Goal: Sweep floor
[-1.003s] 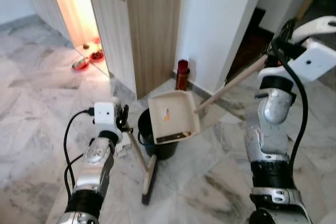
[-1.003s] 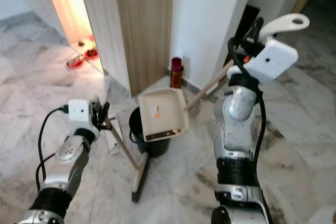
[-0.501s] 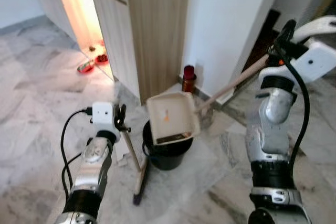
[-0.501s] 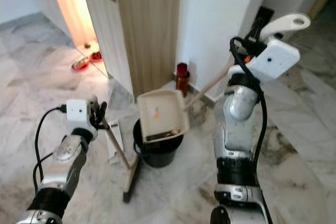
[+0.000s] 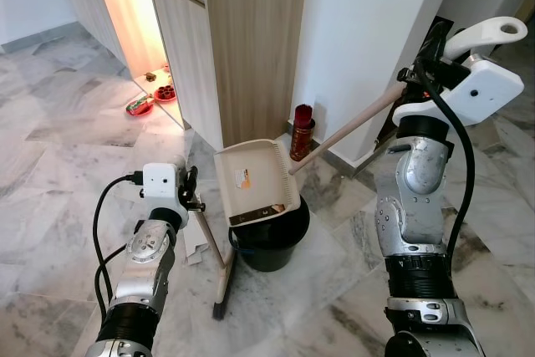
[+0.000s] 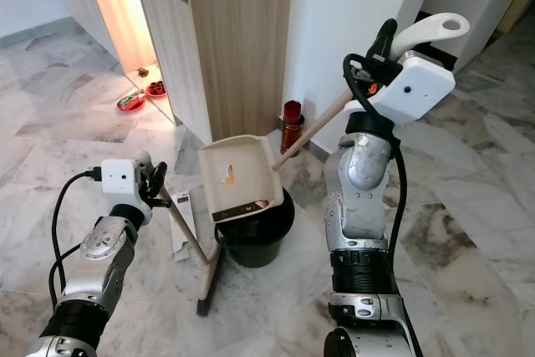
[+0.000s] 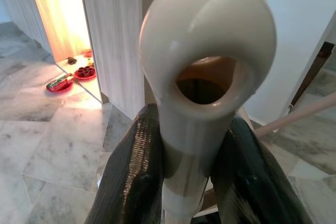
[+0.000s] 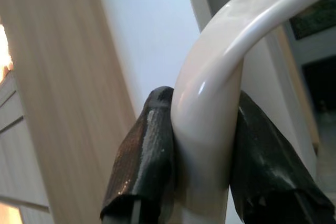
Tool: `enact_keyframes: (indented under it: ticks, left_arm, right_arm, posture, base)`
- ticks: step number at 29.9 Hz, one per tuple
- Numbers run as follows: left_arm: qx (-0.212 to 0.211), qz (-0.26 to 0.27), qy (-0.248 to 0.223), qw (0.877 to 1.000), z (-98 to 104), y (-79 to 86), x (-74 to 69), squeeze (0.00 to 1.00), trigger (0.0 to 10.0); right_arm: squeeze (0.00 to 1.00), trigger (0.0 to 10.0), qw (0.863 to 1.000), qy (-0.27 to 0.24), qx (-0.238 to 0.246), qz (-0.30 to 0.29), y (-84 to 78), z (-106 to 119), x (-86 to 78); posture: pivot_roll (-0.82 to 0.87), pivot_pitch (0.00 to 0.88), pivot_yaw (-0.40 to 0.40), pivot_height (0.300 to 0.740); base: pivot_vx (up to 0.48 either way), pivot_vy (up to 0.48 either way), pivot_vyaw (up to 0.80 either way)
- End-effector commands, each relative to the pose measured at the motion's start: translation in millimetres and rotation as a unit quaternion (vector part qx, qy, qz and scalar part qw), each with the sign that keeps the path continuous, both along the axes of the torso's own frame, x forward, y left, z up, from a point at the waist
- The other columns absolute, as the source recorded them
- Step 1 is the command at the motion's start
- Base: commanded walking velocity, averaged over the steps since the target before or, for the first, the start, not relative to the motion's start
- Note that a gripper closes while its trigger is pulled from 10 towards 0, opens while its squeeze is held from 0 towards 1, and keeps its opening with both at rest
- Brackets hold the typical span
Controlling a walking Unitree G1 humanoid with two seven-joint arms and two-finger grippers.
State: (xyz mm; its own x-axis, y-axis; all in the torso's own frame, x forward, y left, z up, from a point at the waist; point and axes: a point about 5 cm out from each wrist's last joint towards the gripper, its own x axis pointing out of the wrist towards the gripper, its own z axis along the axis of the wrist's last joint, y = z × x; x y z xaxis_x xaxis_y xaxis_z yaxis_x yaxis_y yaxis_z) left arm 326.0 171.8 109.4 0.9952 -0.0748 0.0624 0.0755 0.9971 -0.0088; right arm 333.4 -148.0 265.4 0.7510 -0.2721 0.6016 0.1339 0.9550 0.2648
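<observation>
**What stays hidden or unclear**

The dustpan covers the bucket rim from 9 to 1 o'clock. The bucket's contents are unseen. The red dishes by the lit opening are too small to identify. The bottle's label is unreadable.

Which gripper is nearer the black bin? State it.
Left. The left gripper holds the broom handle just beside the black bin; the right gripper grips the dustpan handle high above it.

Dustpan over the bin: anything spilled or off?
Nothing spilled that I can see. The dustpan hangs tilted above the black bin, with a dark strip at its lower lip. A white card-like item lies beside the broom.
</observation>
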Motion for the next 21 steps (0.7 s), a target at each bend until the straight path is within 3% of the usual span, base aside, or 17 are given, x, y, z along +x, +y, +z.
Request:
enact_keyframes:
  ticks: [1, 8, 15, 21]
  left_arm:
    - [0.004, -0.008, -0.018, 1.000, 8.2, -1.5, 0.3, 0.00, 10.0]
    - [0.004, -0.013, -0.017, 1.000, 7.7, -2.7, -0.2, 0.00, 10.0]
    - [0.004, -0.016, -0.017, 1.000, 7.4, -3.4, 0.1, 0.00, 10.0]
    - [0.001, -0.021, -0.019, 1.000, 8.6, -6.2, 1.4, 0.00, 10.0]
  right_arm:
    - [0.00, 10.0, 0.996, -0.076, -0.053, 0.014, 12.8, 26.8, -13.9]
    - [0.00, 10.0, 0.989, -0.092, -0.111, 0.028, 30.4, 27.8, -19.9]
    - [0.00, 10.0, 0.983, -0.104, -0.150, 0.025, 35.9, 28.3, -24.4]
    - [0.00, 10.0, 0.970, -0.139, -0.198, 0.029, 50.4, 33.8, -33.3]
  posture:
    - [0.12, 0.088, -0.013, 0.740]
    - [0.12, 0.079, -0.011, 0.740]
    - [0.12, 0.071, -0.010, 0.740]
    - [0.12, 0.070, -0.010, 0.740]
  base:
    - [0.000, 0.000, 0.00]
    - [0.000, 0.000, 0.00]
    - [0.000, 0.000, 0.00]
    - [0.000, 0.000, 0.00]
